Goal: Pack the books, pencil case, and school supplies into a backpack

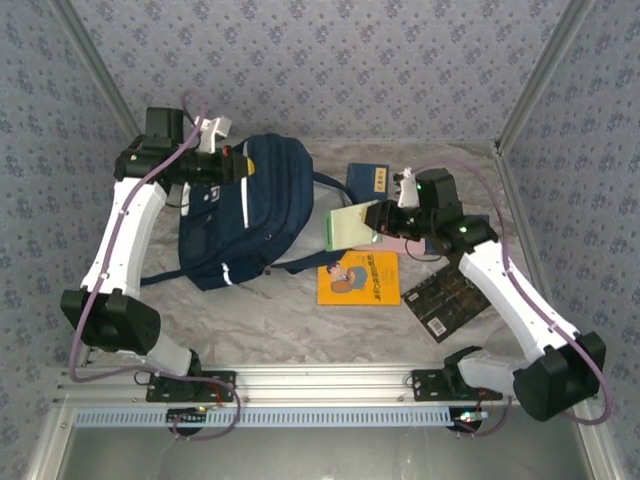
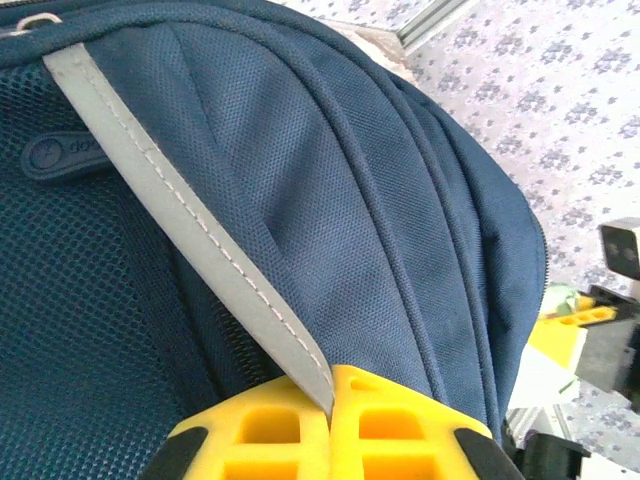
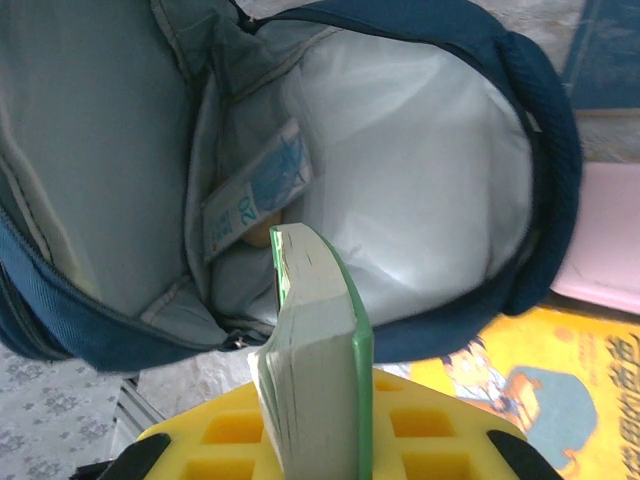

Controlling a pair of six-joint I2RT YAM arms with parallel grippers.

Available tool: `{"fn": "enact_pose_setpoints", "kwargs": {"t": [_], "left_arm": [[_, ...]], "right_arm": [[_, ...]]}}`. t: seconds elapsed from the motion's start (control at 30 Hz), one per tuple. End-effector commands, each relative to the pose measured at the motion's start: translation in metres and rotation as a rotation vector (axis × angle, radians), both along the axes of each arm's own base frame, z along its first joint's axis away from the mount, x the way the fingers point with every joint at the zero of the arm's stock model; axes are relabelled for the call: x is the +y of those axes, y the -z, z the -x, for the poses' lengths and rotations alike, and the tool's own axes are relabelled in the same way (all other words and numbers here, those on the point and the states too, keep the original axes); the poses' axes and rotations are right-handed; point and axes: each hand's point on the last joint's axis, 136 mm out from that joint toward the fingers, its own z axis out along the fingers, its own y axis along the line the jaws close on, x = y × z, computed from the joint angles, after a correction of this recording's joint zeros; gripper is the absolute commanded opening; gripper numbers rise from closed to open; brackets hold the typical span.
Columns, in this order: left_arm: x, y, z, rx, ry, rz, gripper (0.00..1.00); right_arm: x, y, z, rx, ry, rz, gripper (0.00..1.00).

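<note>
On a marbled table [image 1: 280, 320] within floral-papered walls [image 1: 350, 60], the left gripper [image 2: 330, 392] pinches the grey stripe [image 2: 200, 240] of the backpack [image 1: 245, 215], the right gripper [image 1: 376, 218] clamps a green notepad [image 3: 322, 330] at its open mouth, an orange book [image 1: 358, 278] and a black book [image 1: 447, 298] nearby.

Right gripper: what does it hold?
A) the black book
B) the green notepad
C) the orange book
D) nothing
B: the right gripper is shut on the green notepad, held edge-on before the open backpack, while the orange book lies on the table.
</note>
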Motion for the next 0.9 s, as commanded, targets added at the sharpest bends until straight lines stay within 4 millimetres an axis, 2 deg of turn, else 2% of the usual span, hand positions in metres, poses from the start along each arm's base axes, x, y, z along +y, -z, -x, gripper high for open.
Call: {"fn": "enact_pose_setpoints", "kwargs": {"t": [0.0,0.03,0.07,0.1,0.33,0.43,0.5,0.7,0.83,0.87], "left_arm": [[-0.020,-0.086,0.037,-0.271,0.176,0.148,0.00],[-0.021,-0.088,0.038,-0.274,0.183,0.156,0.00],[-0.022,-0.089,0.040,-0.274,0.191,0.164,0.00],[-0.023,-0.090,0.041,-0.275,0.195,0.170,0.00],[-0.024,-0.092,0.044,-0.271,0.202,0.190,0.00],[-0.025,-0.094,0.043,-0.283,0.203,0.203,0.00],[-0.026,-0.094,0.041,-0.282,0.203,0.208,0.00],[-0.024,-0.102,0.031,-0.295,0.179,0.203,0.00],[-0.022,-0.105,0.021,-0.286,0.161,0.202,0.00],[-0.020,-0.104,0.018,-0.284,0.153,0.199,0.00]], "right_arm": [[0.029,-0.032,-0.017,-0.071,-0.061,-0.112,0.00],[0.038,-0.027,-0.022,-0.058,-0.074,-0.126,0.00],[0.047,-0.037,-0.029,-0.078,-0.086,-0.151,0.00],[0.054,-0.036,-0.035,-0.076,-0.093,-0.163,0.00],[0.121,-0.008,-0.063,-0.035,-0.177,-0.262,0.00],[0.153,0.012,-0.068,-0.004,-0.201,-0.239,0.00],[0.170,0.035,-0.072,0.025,-0.192,-0.184,0.00],[0.206,0.092,-0.074,0.073,-0.110,0.009,0.00],[0.229,0.113,-0.069,0.096,-0.089,0.068,0.21],[0.235,0.114,-0.069,0.101,-0.097,0.072,0.31]]}}
